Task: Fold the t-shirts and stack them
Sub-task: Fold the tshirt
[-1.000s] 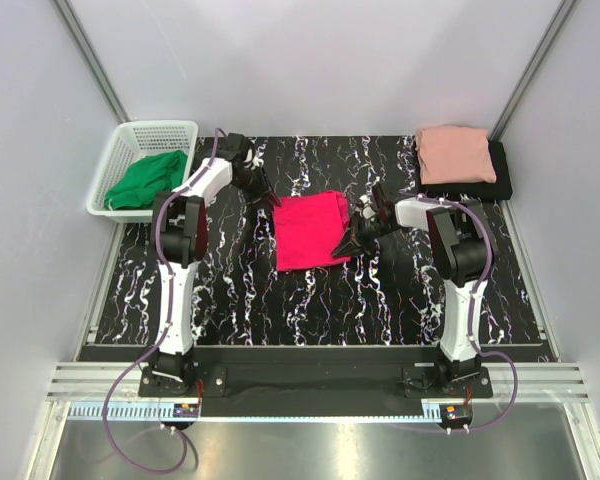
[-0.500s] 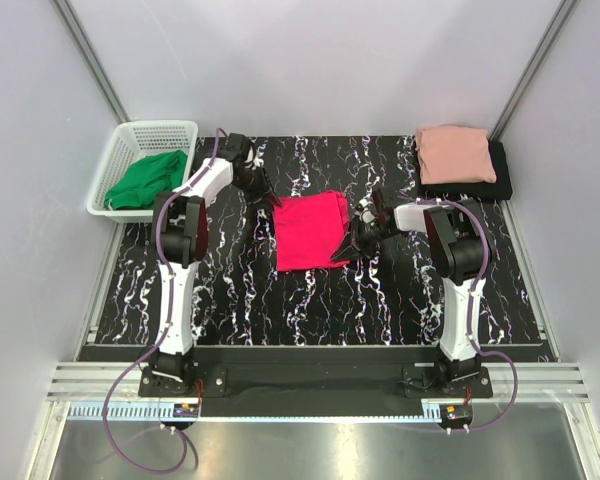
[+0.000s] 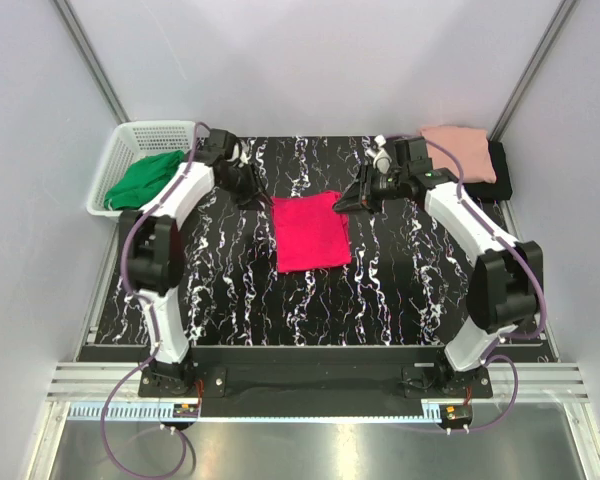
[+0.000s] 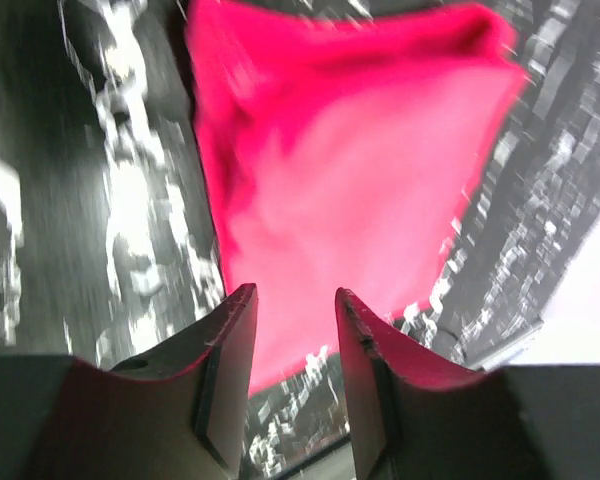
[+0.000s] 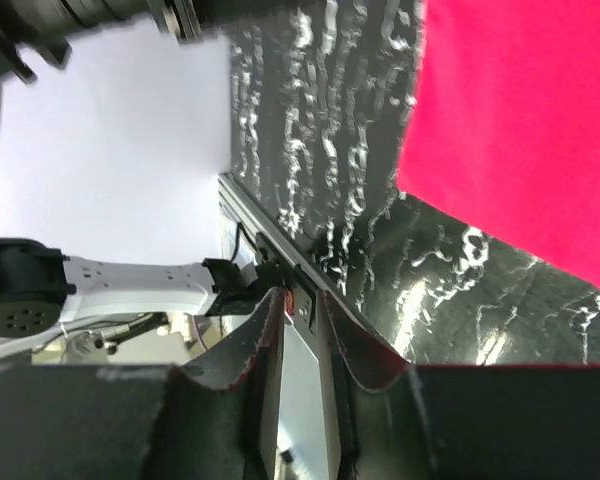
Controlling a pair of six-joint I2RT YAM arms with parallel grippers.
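Observation:
The crimson-pink t-shirt [image 3: 311, 232] lies folded into a flat rectangle in the middle of the marbled black table [image 3: 230, 290]. My left gripper [image 3: 252, 192] hovers just off its back left corner. In the left wrist view it [image 4: 295, 295] is open and empty, with the shirt [image 4: 350, 190] beyond the fingertips. My right gripper [image 3: 348, 203] hangs above the front right edge, its jaws [image 5: 298, 297] a narrow gap apart with nothing between them, the shirt [image 5: 520, 130] off to the side. At the back right, the folded salmon-pink t-shirt [image 3: 457, 152] rests on the black one [image 3: 501, 176].
A white basket [image 3: 130, 135] holding a green cloth [image 3: 145, 178] stands at the back left corner. Pale walls enclose the table on three sides. The arm bases sit on a rail [image 3: 310, 380] along the near edge.
Both grippers have opened and risen off the crimson-pink shirt. The right arm rose almost straight up from the shirt's front right edge. The shirt lies as before.

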